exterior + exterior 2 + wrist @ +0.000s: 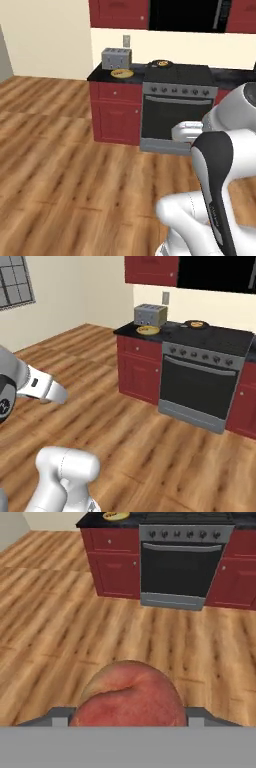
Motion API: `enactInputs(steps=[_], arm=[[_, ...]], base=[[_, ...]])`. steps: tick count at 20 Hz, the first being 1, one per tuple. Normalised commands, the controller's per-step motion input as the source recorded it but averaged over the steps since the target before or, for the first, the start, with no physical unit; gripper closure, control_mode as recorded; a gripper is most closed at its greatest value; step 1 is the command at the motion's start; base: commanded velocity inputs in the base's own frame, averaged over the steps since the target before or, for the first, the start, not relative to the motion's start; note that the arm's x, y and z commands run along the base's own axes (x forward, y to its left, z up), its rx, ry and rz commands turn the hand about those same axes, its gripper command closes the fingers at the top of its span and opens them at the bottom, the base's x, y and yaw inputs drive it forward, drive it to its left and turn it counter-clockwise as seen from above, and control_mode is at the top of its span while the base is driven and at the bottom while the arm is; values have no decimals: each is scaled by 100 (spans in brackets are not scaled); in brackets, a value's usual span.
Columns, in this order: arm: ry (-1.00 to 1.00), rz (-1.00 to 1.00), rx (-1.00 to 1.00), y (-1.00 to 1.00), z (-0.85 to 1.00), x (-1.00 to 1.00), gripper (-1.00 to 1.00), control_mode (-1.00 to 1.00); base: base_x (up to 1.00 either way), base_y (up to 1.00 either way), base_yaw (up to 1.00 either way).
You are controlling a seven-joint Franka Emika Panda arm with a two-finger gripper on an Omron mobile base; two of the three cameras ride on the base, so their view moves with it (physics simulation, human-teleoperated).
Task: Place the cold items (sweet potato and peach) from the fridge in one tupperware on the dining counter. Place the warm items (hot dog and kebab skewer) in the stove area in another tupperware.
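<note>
Wood-plank floor [65, 165] runs to red cabinets [115, 112] and a steel-fronted oven [177, 117] below cream walls [50, 35], with a window [16, 278] at left.

A toaster [116, 58] stands on the counter [102, 75] left of the stove [177, 107].

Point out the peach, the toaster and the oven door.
peach [129, 697]: hand view, on its red skin just below the crease, between the gripper's fingers.
toaster [116, 58]: left base view, on its grey front face.
oven door [196, 387]: right base view, on the dark glass window.
</note>
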Motion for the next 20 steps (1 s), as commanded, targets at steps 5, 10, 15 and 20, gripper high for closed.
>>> enactInputs(steps=[5, 10, 15, 20], arm=[[0, 0, 0, 0, 0, 0, 100, 100], [0, 0, 0, 0, 0, 0, 100, 100], [0, 0, 0, 0, 0, 0, 100, 100], [0, 0, 0, 0, 0, 0, 100, 100]], base=[[-25, 53, 80], [14, 8, 73], [26, 6, 72], [18, 6, 74]])
